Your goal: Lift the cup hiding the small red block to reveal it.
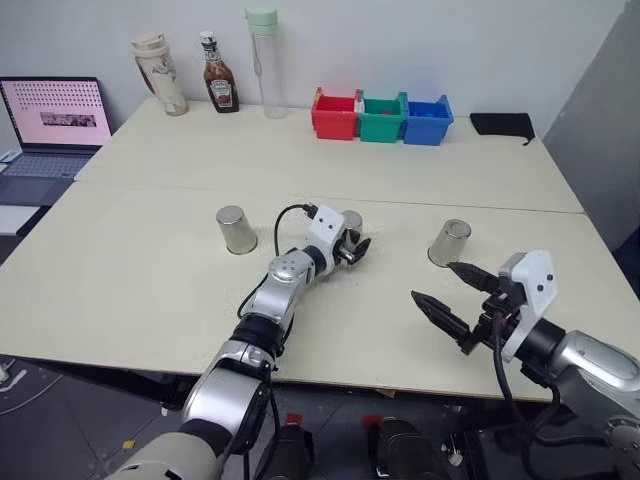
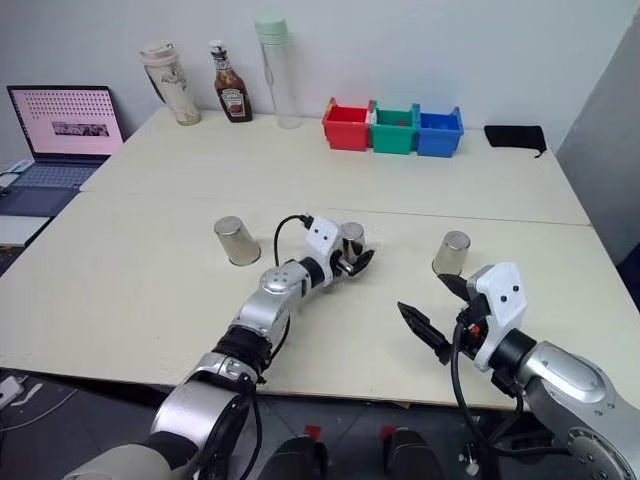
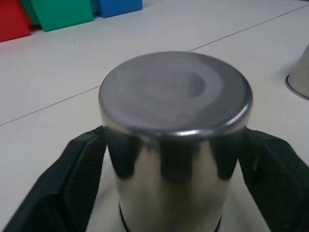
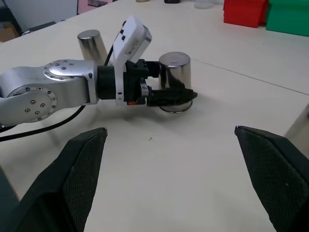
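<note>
Three metal cups stand upside down in a row on the table: a left cup (image 1: pixel 236 228), a middle cup (image 3: pixel 174 92) and a right cup (image 1: pixel 449 242). My left gripper (image 1: pixel 355 242) reaches level across the table, and its two black fingers press against opposite sides of the middle cup, which still rests on the table. My right gripper (image 1: pixel 433 282) hovers open over the near right part of the table, short of the right cup, with nothing between its fingers. The small red block is hidden.
Red (image 1: pixel 335 113), green (image 1: pixel 381 117) and blue (image 1: pixel 427 120) bins line the far edge, with a black pouch (image 1: pixel 502 124) to their right. A tumbler (image 1: pixel 160 74), ketchup bottle (image 1: pixel 219 87) and tall clear bottle (image 1: pixel 266 62) stand far left. A laptop (image 1: pixel 52 125) sits off the left side.
</note>
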`<act>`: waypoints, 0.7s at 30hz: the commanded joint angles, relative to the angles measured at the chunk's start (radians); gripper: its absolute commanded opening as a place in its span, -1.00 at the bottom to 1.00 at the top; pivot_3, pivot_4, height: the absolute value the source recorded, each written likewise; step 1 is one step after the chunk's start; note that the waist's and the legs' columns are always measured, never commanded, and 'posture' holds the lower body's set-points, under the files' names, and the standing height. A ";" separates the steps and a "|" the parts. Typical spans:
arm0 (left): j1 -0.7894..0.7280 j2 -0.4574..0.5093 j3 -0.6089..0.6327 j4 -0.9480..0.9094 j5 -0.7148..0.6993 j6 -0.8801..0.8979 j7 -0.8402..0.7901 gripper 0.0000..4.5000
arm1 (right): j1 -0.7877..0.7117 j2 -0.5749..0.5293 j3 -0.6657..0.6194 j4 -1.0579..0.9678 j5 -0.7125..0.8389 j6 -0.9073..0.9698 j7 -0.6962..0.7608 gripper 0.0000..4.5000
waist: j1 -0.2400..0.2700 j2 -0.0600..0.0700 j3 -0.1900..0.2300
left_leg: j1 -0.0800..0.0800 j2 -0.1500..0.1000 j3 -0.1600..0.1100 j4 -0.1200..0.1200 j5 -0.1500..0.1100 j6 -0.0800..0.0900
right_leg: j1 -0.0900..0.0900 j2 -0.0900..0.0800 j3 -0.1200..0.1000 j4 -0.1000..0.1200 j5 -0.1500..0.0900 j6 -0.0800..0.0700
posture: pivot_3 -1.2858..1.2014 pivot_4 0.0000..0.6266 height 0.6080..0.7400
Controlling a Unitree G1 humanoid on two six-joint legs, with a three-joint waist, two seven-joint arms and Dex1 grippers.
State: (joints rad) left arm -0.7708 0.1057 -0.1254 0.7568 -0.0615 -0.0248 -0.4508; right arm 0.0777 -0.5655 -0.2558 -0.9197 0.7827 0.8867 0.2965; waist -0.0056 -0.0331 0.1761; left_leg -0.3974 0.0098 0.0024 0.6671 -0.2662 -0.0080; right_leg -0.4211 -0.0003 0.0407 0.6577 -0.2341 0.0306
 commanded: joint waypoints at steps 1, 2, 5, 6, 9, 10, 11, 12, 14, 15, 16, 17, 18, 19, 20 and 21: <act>-0.029 -0.008 0.020 0.004 -0.001 -0.036 -0.011 0.34 | 0.009 0.005 -0.029 -0.054 0.036 -0.024 -0.026 1.00 | 0.001 0.000 0.000 | 0.000 0.000 0.000 0.000 0.000 0.000 | 0.000 0.000 0.000 0.000 0.000 0.000 | 0.03 -0.52 1.00; -0.029 -0.007 0.023 0.004 0.000 -0.037 -0.013 0.27 | 0.009 0.003 -0.027 -0.054 0.041 -0.026 -0.032 1.00 | 0.001 0.000 0.000 | 0.000 0.000 -0.001 0.000 0.000 0.000 | 0.000 0.000 0.000 0.000 0.000 0.000 | 0.03 -0.52 1.00; -0.025 0.004 0.032 -0.028 0.001 -0.017 -0.011 0.24 | 0.014 -0.003 -0.020 -0.052 0.047 -0.031 -0.038 1.00 | 0.001 0.000 0.000 | 0.000 0.000 0.000 0.000 0.000 0.000 | 0.000 0.000 0.000 0.000 0.000 0.000 | 0.03 -0.52 1.00; -0.030 0.016 0.054 -0.084 -0.016 0.022 0.000 0.24 | 0.012 -0.005 -0.018 -0.049 0.047 -0.032 -0.036 1.00 | 0.001 0.000 0.000 | 0.000 0.000 0.000 0.000 0.000 0.000 | 0.000 0.000 0.000 0.000 0.000 0.000 | 0.03 -0.52 1.00; -0.057 0.054 0.134 -0.205 -0.061 0.133 0.066 0.24 | 0.003 -0.015 -0.013 -0.032 0.045 -0.039 -0.029 1.00 | -0.001 -0.001 0.001 | -0.001 0.000 0.000 0.001 0.000 0.000 | -0.001 0.000 0.000 0.001 0.000 0.000 | 0.03 -0.52 1.00; -0.061 0.064 0.149 -0.228 -0.059 0.155 0.089 0.24 | -0.001 -0.016 -0.011 -0.025 0.043 -0.041 -0.028 1.00 | -0.003 -0.001 0.001 | -0.001 0.001 -0.001 0.001 0.000 0.000 | -0.001 0.000 0.000 0.001 0.000 0.000 | 0.03 -0.52 1.00; -0.063 0.075 0.159 -0.243 -0.052 0.171 0.111 0.24 | -0.006 -0.015 -0.008 -0.017 0.040 -0.042 -0.030 1.00 | -0.004 -0.001 0.000 | -0.001 0.001 -0.001 0.001 0.000 0.000 | -0.001 0.001 0.000 0.001 0.000 0.000 | 0.03 -0.52 1.00; -0.064 0.085 0.166 -0.251 -0.040 0.187 0.136 0.24 | -0.009 -0.012 -0.003 -0.011 0.039 -0.043 -0.032 1.00 | -0.003 -0.001 0.000 | 0.000 0.001 -0.001 0.001 0.000 0.000 | -0.001 0.001 0.000 0.001 0.000 0.000 | 0.03 -0.52 1.00; -0.068 0.095 0.173 -0.228 -0.018 0.206 0.180 0.24 | -0.019 -0.008 0.012 -0.007 0.042 -0.044 -0.033 1.00 | -0.002 0.000 0.000 | 0.001 0.001 -0.001 0.000 0.000 0.000 | 0.000 0.001 0.000 0.001 0.000 0.000 | 0.03 -0.52 1.00; -0.068 0.096 0.174 -0.219 -0.013 0.210 0.190 0.24 | -0.023 -0.008 0.018 -0.007 0.044 -0.043 -0.033 1.00 | -0.001 0.000 0.000 | 0.001 0.001 -0.001 0.000 0.000 0.000 | 0.001 0.001 0.000 0.001 0.000 0.000 | 0.03 -0.52 1.00; -0.064 0.093 0.174 -0.184 -0.006 0.205 0.200 0.24 | -0.031 -0.008 0.025 -0.003 0.046 -0.042 -0.033 1.00 | 0.000 0.000 0.000 | 0.002 0.000 0.000 0.000 0.000 0.000 | 0.001 0.001 0.000 0.001 0.000 0.000 | 0.03 -0.52 1.00; -0.061 0.088 0.176 -0.157 -0.008 0.202 0.200 0.24 | -0.039 -0.009 0.031 0.001 0.047 -0.042 -0.032 1.00 | 0.001 0.000 0.000 | 0.002 0.000 0.000 0.000 0.000 0.000 | 0.001 0.000 0.000 0.001 0.000 0.000 | 0.03 -0.52 1.00; -0.056 0.082 0.177 -0.126 -0.009 0.194 0.201 0.24 | -0.047 -0.011 0.034 0.007 0.048 -0.041 -0.029 1.00 | 0.002 0.000 0.000 | 0.001 0.000 0.000 0.001 0.000 0.000 | 0.001 0.000 0.000 0.001 0.000 0.000 | 0.03 -0.52 1.00; -0.053 0.077 0.178 -0.104 -0.009 0.187 0.202 0.24 | -0.052 -0.013 0.036 0.011 0.049 -0.042 -0.027 1.00 | 0.004 0.000 0.000 | 0.001 -0.001 0.000 0.001 0.000 0.000 | 0.001 0.000 0.000 0.001 0.000 0.001 | 0.03 -0.52 1.00; -0.049 0.070 0.176 -0.079 -0.011 0.173 0.189 0.24 | -0.060 -0.015 0.037 0.018 0.050 -0.042 -0.026 1.00 | 0.003 0.000 0.000 | 0.001 -0.001 0.000 0.001 0.000 0.000 | 0.001 0.000 0.000 0.001 0.000 0.001 | 0.03 -0.52 1.00; -0.046 0.065 0.172 -0.053 -0.010 0.159 0.179 0.24 | -0.067 -0.016 0.037 0.025 0.052 -0.041 -0.026 1.00 | 0.003 0.000 0.000 | 0.001 -0.001 0.000 0.001 0.000 0.000 | 0.001 -0.001 0.000 0.001 0.000 0.001 | 0.03 -0.52 1.00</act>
State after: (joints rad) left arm -0.8102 0.1806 0.0526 0.6820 -0.0729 0.1774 -0.2555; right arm 0.0264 -0.5744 -0.2084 -0.8934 0.8163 0.8647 0.2630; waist -0.0024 -0.0335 0.1758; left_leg -0.3971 0.0090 0.0023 0.6686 -0.2661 -0.0080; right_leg -0.4204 -0.0009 0.0403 0.6583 -0.2337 0.0314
